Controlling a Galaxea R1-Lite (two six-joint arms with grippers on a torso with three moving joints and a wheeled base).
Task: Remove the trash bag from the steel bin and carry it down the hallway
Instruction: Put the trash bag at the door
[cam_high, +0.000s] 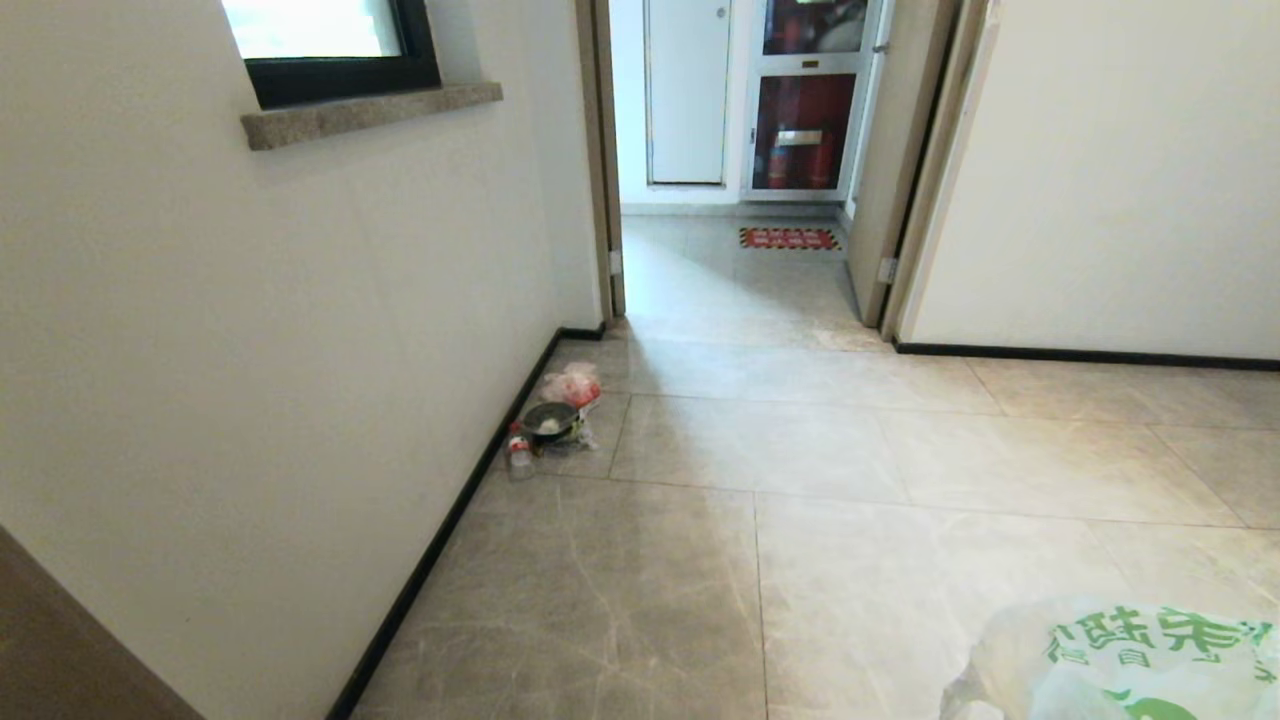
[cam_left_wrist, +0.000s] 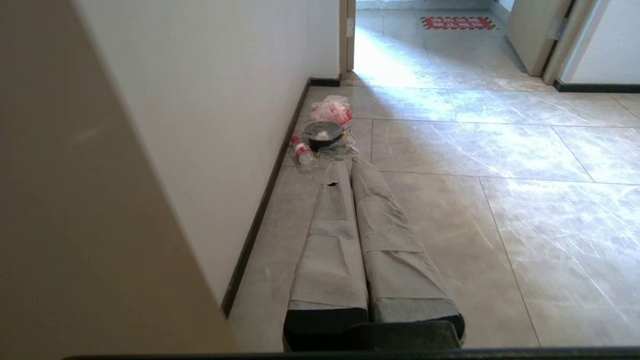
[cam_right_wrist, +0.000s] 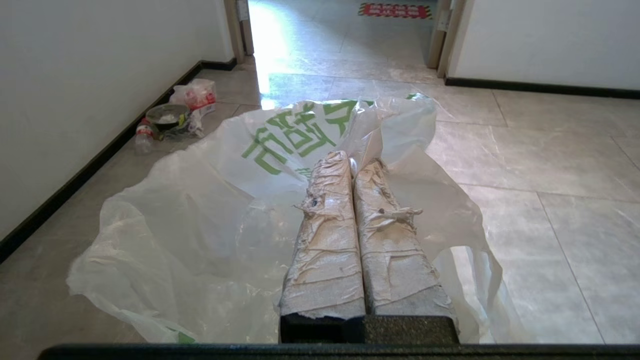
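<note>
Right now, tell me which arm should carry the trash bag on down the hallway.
Right. The right gripper is already shut on the trash bag, which hangs from it. The left gripper is shut and empty.

White trash bag (cam_right_wrist: 210, 200), green printed characters

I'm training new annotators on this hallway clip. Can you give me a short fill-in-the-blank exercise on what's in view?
1. The right gripper is shut on the ___.
2. The printed characters on the trash bag are ___.
3. The litter pile lies against the robot's ___ wall.
4. The left gripper holds ___.

Missing words: trash bag; green; left; nothing
</note>
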